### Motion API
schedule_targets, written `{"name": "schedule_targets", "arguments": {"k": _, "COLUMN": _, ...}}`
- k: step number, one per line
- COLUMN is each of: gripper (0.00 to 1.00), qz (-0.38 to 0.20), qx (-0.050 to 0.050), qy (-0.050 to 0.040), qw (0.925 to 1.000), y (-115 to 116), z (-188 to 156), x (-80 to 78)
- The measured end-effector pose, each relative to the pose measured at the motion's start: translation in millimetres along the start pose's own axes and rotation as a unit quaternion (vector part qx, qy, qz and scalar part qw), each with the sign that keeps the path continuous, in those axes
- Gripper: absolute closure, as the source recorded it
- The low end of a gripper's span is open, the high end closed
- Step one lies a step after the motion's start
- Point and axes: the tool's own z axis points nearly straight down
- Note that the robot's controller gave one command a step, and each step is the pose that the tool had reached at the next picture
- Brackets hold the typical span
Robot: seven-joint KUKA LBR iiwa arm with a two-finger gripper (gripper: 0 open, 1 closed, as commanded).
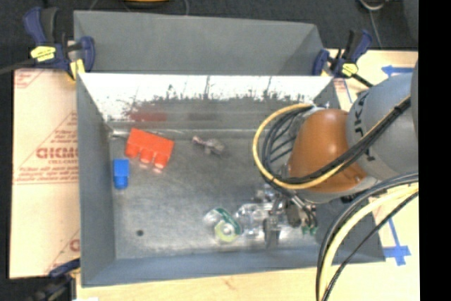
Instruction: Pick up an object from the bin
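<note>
The pincer (278, 220) sits low at five o'clock in the bin (95, 173), beside a clear-and-green thing (229, 225), so this looks like the grasp step; I cannot tell whether it is open or closed, and next comes a firm close and lift.

Arm link: fat, rounded silver-grey metal arm segment (396, 151), with dark lettering (356, 116) on its side that is only partly legible. Wrist: glossy orange-brown dome cover (320, 148). Cables: a yellow-and-black sheathed cable (262, 141) loops in a ring beside the dome; a thin black cable (352, 157) runs across dome and link; pale yellow and black cables (337, 235) arc below. Gripper (282, 220): a small cluster of silvery metal and dark parts.
</note>
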Motion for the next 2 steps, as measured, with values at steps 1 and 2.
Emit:
{"name": "schedule_targets", "arguments": {"k": 1, "gripper": 1.0, "qz": -0.001, "qx": -0.002, "qy": -0.0078, "qw": 1.0, "y": -1.8, "z": -65.6, "x": -1.0}}
{"name": "schedule_targets", "arguments": {"k": 2, "gripper": 1.0, "qz": -0.001, "qx": -0.002, "qy": -0.006, "qw": 1.0, "y": -2.8, "z": -78.9, "x": -1.5}}
